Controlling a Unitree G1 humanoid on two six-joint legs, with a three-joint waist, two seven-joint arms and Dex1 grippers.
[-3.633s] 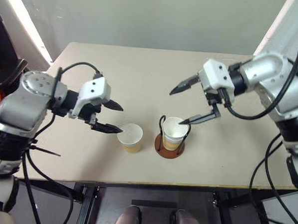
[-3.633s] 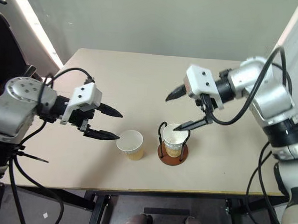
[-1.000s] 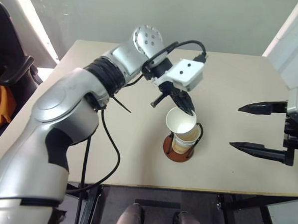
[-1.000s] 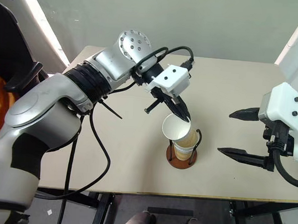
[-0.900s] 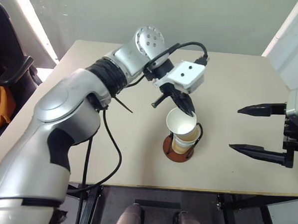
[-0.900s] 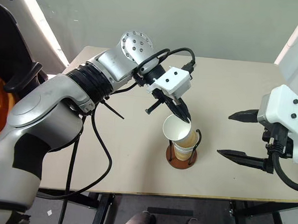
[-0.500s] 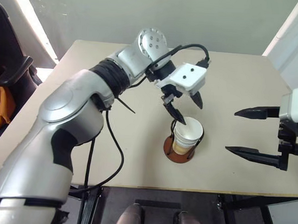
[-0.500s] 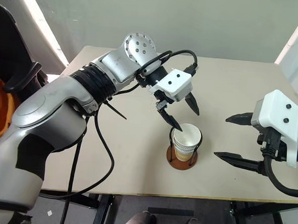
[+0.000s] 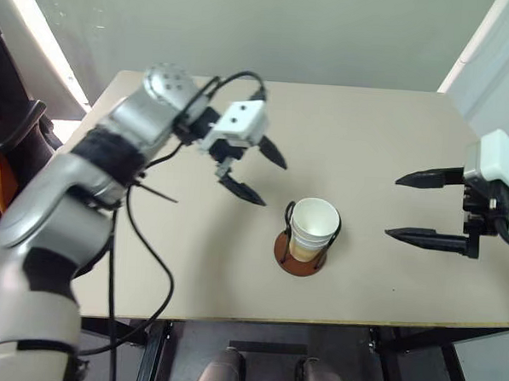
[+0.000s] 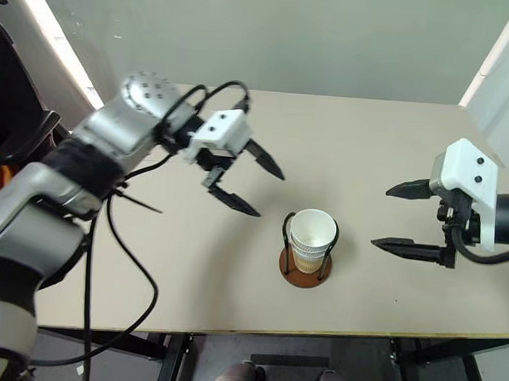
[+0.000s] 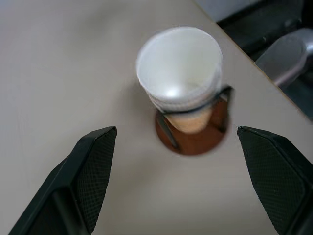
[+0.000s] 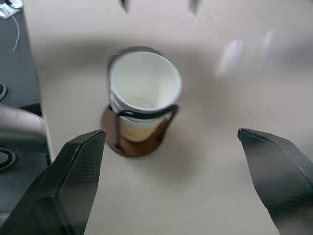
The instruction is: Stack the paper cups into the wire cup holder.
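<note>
Beige table (image 9: 393, 147), paper cups (image 9: 314, 228) near front edge

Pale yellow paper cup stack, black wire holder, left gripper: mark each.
pale yellow paper cup stack (image 9: 314, 220): left eye view, white inside of top cup.
black wire holder (image 9: 297, 260): left eye view, reddish-brown base.
left gripper (image 9: 258, 173): left eye view, between fingertips.

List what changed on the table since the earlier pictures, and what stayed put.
The left gripper carried the loose paper cup to the wire cup holder, dropped it onto the paper cups nested there, opened and pulled back to the left. The right gripper withdrew to the right and stayed open. The holder kept its spot on the table.
</note>
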